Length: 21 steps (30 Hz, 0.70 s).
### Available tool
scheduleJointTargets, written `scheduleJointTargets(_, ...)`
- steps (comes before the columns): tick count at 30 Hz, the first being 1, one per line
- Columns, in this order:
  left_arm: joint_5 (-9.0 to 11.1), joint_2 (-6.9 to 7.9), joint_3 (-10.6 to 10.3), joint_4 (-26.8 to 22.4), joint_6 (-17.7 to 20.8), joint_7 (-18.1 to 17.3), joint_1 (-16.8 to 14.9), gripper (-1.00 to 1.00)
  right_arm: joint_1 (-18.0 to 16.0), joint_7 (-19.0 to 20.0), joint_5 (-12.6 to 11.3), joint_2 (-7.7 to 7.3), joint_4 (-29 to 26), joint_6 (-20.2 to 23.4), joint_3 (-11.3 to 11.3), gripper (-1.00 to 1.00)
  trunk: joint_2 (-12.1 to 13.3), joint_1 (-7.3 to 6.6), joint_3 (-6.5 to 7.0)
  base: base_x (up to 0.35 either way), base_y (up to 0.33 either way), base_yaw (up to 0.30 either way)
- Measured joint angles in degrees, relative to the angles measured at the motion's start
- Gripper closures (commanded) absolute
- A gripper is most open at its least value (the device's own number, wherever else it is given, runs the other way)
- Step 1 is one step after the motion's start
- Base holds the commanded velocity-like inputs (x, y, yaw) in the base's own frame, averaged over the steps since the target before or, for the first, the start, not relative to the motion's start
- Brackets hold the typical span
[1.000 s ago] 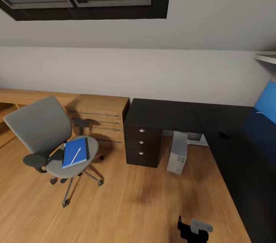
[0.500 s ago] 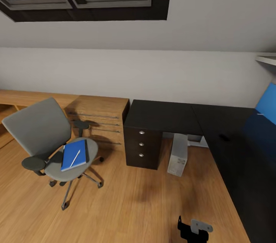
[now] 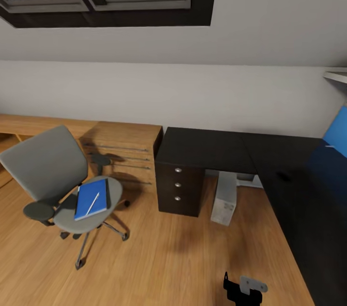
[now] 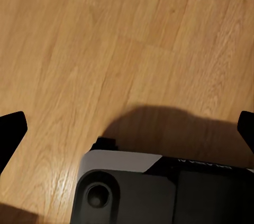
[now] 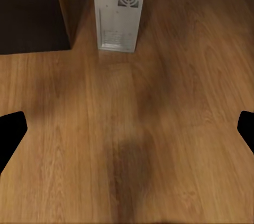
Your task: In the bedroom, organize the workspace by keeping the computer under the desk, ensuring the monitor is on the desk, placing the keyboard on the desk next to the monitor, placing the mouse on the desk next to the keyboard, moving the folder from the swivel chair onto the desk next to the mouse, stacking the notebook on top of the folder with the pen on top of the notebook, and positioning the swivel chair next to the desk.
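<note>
Standing on the wooden floor (image 3: pixel 159 258) short of the workspace, the robot looks to be at the approach stage, with the folder step next in line as I judge it. At the lower left of the head view the swivel chair (image 3: pixel 50 171) carries the folder (image 3: pixel 91 199) flat on its seat, with the pen (image 3: pixel 93 203) lying on the blue cover; a dark edge under the folder may be the notebook, but I cannot tell. The worktop (image 3: pixel 207 147) runs from centre to the right edge, its drawers below, and the computer (image 3: pixel 225 197) stands on the floor under it, just beside the drawers. A small dark shape on the worktop at the right may be the mouse; it is too small to say. The left pincer (image 4: pixel 127 129) and right pincer (image 5: pixel 127 129) both hang released over bare floor, fingertips wide apart at the frame edges, grasping nothing. The next move calls for turning a little right, away from the chair, well apart from the worktop, and closing in on the desk.
</note>
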Motion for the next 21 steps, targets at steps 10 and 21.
scheduleJointTargets(10,0.04,0.02,0.00,0.02,-0.06,0.00,-0.01,-1.00,0.06,0.00,0.07,-0.04,0.00,-0.02,0.00,-1.00,0.00,-0.01,0.00,0.291,0.000,-0.189)
scheduleJointTargets(21,0.08,0.02,0.00,0.03,-0.08,0.01,-0.02,-1.00,0.05,0.01,0.07,-0.02,0.00,-0.03,0.00,-1.00,0.00,-0.02,0.00,0.327,0.000,-0.259)
